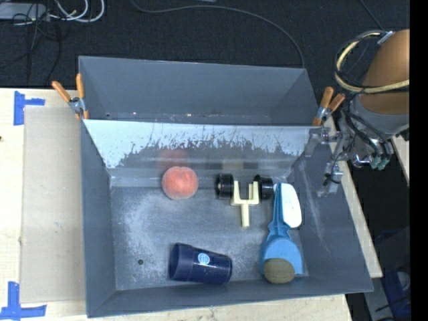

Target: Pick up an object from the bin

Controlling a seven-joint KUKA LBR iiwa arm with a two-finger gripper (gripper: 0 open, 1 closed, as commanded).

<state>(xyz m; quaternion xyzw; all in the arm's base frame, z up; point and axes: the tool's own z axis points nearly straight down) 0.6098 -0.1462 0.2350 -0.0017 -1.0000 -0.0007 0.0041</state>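
A blue-handled brush (281, 241) with a white head lies along the right side of the bin (200, 99), head toward the back. The gripper (330, 178) hangs just right of that head, by the sloping right wall and apart from it; whether it is released or clenched I cannot tell. An olive lump (277, 271), perhaps a ball, covers the handle's end. A cream fork-shaped piece (245, 201) partly hides a black cylinder (225, 186).
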